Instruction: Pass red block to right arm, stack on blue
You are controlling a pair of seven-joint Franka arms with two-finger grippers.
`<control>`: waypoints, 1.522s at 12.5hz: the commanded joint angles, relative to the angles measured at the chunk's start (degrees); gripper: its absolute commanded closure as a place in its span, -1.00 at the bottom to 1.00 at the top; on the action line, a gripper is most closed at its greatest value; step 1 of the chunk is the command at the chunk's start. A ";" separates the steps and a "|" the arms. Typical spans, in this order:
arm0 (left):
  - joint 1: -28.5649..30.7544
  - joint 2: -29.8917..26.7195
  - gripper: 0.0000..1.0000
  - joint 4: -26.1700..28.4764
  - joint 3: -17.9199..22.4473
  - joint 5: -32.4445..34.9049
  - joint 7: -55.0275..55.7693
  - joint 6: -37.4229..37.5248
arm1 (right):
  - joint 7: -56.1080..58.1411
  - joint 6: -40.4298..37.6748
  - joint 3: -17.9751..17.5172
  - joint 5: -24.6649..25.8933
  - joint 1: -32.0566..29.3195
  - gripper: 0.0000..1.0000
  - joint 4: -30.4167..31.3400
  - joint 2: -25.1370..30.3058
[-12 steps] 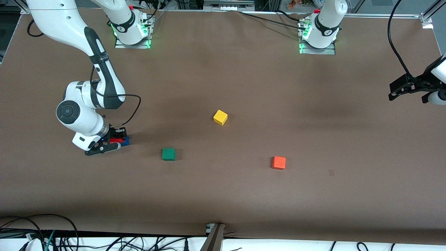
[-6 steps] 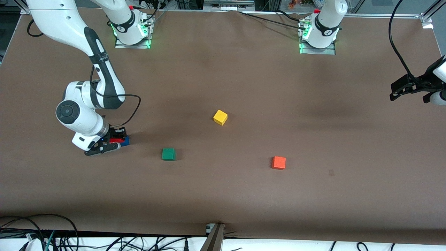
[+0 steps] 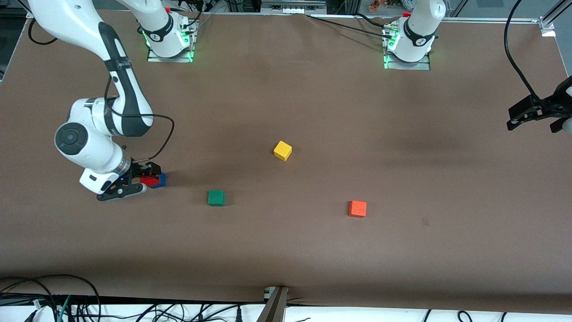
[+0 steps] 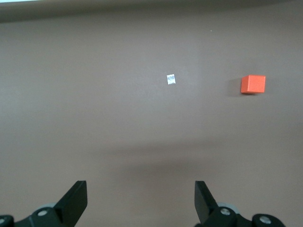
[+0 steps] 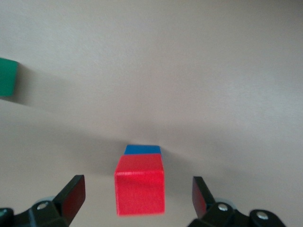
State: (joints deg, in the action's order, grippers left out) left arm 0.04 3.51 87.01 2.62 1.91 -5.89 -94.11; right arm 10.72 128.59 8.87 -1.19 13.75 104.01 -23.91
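Two white Franka arms with black trim

Both arms have glossy white rounded shells; the right arm (image 3: pixel 111 85) carries a black panel along its forearm, a dark round cap on its wrist joint and a thin black cable looping beside it. Green lights glow at both bases. The right gripper (image 3: pixel 132 180) and left gripper (image 3: pixel 536 115) are black, with flat wedge-shaped fingers (image 5: pixel 72 193) pinned by small silver screws.
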 commanded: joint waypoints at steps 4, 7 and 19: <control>0.57 1.15 -1.00 -2.02 -0.07 -0.24 -0.09 0.59 | 0.53 -27.73 2.21 0.05 -1.17 -1.00 -19.16 2.81; 2.07 1.15 -1.00 -1.93 -0.16 -0.33 -0.09 1.38 | 0.53 -34.53 2.55 -0.04 -1.79 -1.00 -22.80 3.08; 2.42 1.15 -1.00 -2.28 0.01 -4.02 3.16 8.33 | 0.62 -50.81 1.77 0.05 -3.11 -1.00 -22.90 17.83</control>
State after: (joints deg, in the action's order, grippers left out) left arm 1.85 4.05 86.46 2.83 -1.01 -4.05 -87.37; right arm 10.74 78.12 11.92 -1.20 11.84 77.11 -10.73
